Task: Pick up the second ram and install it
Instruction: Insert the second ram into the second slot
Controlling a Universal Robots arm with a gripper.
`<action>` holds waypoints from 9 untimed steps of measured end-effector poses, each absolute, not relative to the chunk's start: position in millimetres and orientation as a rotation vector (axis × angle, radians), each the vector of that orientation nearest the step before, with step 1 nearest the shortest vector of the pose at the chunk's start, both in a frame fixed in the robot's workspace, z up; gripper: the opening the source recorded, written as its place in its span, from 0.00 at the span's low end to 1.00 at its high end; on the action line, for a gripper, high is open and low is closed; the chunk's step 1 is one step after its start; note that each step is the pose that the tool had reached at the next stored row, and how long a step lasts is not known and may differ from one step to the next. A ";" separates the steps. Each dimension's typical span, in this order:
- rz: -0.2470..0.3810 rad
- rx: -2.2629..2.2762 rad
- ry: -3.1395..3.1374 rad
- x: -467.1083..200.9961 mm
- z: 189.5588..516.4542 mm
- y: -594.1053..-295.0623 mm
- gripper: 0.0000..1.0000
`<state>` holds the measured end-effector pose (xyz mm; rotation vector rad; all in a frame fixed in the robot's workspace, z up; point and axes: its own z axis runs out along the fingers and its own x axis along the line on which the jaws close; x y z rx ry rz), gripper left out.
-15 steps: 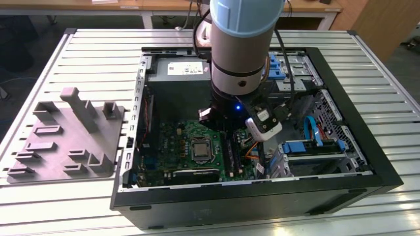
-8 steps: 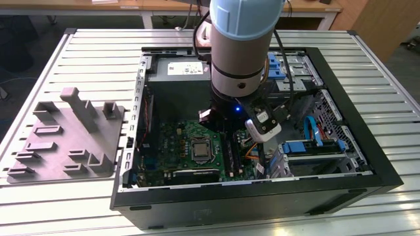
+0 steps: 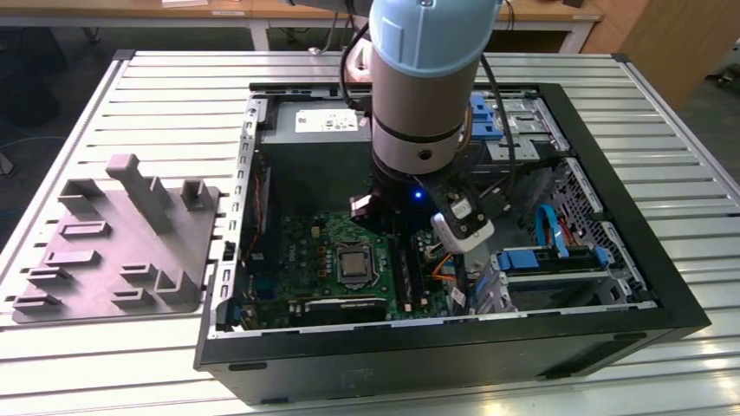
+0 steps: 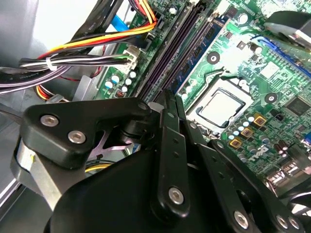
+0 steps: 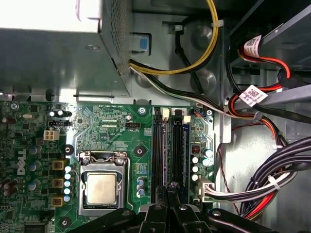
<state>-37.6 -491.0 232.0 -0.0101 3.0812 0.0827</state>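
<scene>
Pincer: black fingers closed together, tips meeting with no gap between them. Whether anything thin is nipped there cannot be told. In both wrist views the tips sit low over the row of memory slots.

Memory stick: a bluish-green board with dark chips, seen in the second wrist view. It stands on edge in the slot row, parallel to the dark rails and just beside the fingertips. Whether the tips touch it cannot be told.

Motherboard: a green board on the floor of the case. The slots lie between the square silver processor and a line of small round capacitors.

Cables: black, white, red and yellow bundles, tied in places, running beside the slots on the capacitor side.

Case: a black computer box lying open side up. The power box is at its far end and the blue drive brackets are toward the exterior view's right.

Arm: a grey and pale blue column reaching down into the case from above, with a small blue light low on it.

Table: a slatted metal top carrying the case. A grey moulded tray lies on it at the exterior view's left, just beside the case.
</scene>
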 end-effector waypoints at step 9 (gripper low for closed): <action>0.082 -0.010 3.081 -37.7 228.1 -489.6 0.12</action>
